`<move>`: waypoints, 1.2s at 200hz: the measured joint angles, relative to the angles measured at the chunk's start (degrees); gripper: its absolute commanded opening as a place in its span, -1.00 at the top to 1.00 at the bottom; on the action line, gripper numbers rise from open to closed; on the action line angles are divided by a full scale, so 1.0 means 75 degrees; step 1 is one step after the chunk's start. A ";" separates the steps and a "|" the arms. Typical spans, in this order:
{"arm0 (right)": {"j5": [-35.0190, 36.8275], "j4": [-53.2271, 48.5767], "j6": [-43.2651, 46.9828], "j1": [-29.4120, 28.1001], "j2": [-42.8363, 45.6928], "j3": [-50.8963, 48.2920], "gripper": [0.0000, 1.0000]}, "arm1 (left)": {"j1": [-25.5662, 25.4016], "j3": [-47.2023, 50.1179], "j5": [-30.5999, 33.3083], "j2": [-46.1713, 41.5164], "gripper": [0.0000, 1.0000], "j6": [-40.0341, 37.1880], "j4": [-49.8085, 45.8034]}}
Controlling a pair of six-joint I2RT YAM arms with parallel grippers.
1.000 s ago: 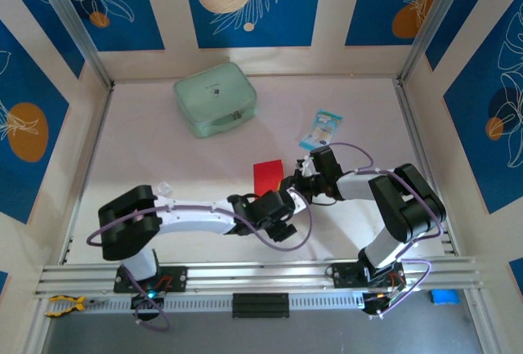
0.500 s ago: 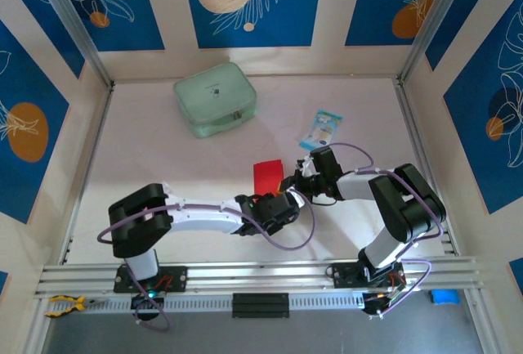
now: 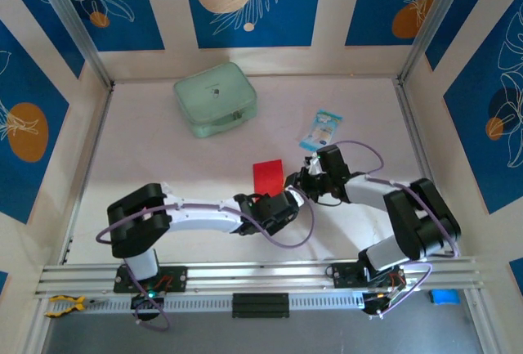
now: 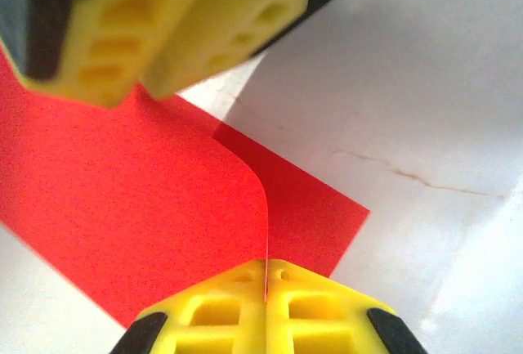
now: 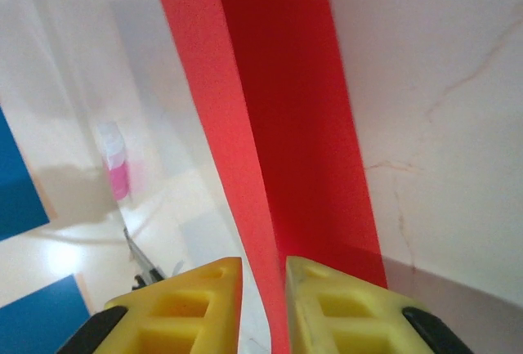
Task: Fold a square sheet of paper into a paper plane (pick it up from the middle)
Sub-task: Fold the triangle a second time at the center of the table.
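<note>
The square sheet of paper [image 3: 268, 176] is bright red and lies folded on the white table, one layer lifted off the other. My left gripper [image 3: 282, 197] is at its near edge. In the left wrist view that gripper [image 4: 265, 276] is shut, and the raised flap of the paper [image 4: 122, 199] is pinched between its yellow fingers. My right gripper [image 3: 299, 184] is at the sheet's right side. In the right wrist view its fingers [image 5: 263, 268] stand slightly apart around the upright fold of the paper [image 5: 286, 84]. The paper rests against the right finger, with a gap at the left one.
A pale green zip pouch [image 3: 215, 98] sits at the back left of the table. A small blue-white packet [image 3: 320, 129] lies just beyond my right gripper. Patterned walls close in the table on three sides.
My left gripper has gone from wide open to shut on the paper's raised edge. The right gripper's jaws have parted a little, and the right arm's elbow has swung right.
</note>
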State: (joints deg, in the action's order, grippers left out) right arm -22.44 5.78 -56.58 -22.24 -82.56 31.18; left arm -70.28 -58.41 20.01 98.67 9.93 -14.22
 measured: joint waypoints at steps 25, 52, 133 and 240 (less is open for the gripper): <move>0.0399 -0.0609 0.0140 0.0198 0.0906 -0.0119 0.42 | 0.0428 0.0134 -0.0950 -0.0303 1.00 0.0434 0.0198; 0.0600 -0.1198 0.0289 0.0455 0.1649 -0.0277 0.42 | 0.0845 0.0242 -0.1848 -0.0452 1.00 0.0892 0.0525; 0.0495 -0.1387 0.0259 0.0082 0.1816 -0.0621 0.67 | 0.1483 0.0854 -0.3194 -0.0463 0.91 0.1682 0.1145; 0.0944 -0.0796 -0.0420 -0.1236 0.1241 -0.1011 0.93 | 0.1772 0.1157 -0.3771 -0.0595 0.88 0.2043 0.1594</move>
State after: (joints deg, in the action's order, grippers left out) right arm -15.35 -0.19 -59.72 -31.51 -73.25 23.59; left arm -56.99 -49.74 -8.27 94.21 25.26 -2.26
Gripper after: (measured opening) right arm 0.056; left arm 0.063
